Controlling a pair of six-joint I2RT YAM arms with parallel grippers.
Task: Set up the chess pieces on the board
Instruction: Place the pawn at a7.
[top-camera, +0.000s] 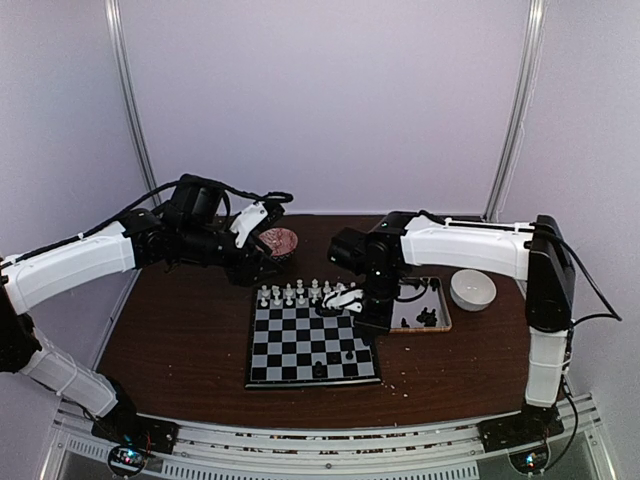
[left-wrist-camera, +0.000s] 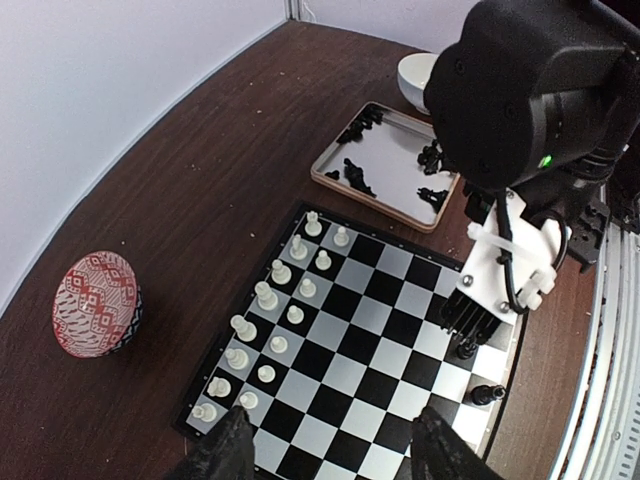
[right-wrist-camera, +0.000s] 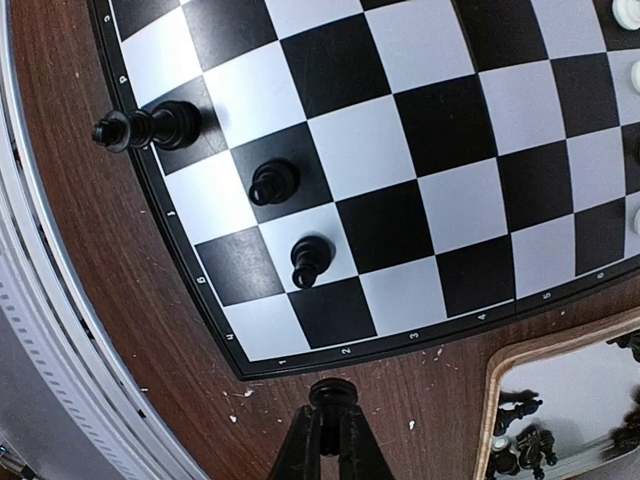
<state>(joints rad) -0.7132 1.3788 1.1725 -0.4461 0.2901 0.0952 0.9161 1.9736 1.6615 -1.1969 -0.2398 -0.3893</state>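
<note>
The main risk lies with the right tool (right-wrist-camera: 330, 425), pressed together on a black chess piece (right-wrist-camera: 330, 390) above bare tabletop (right-wrist-camera: 100, 300), just off the corner of the board (right-wrist-camera: 450, 210) at the bottom of the wrist view. Set down carelessly, it could land off-square or topple the three black pieces (right-wrist-camera: 273, 182) standing nearby. The right arm reaches in from the right of the top view, wrist bent down over the board's right edge. The left tool (left-wrist-camera: 338, 455) hangs spread and empty above the white rows (left-wrist-camera: 266, 296).
</note>
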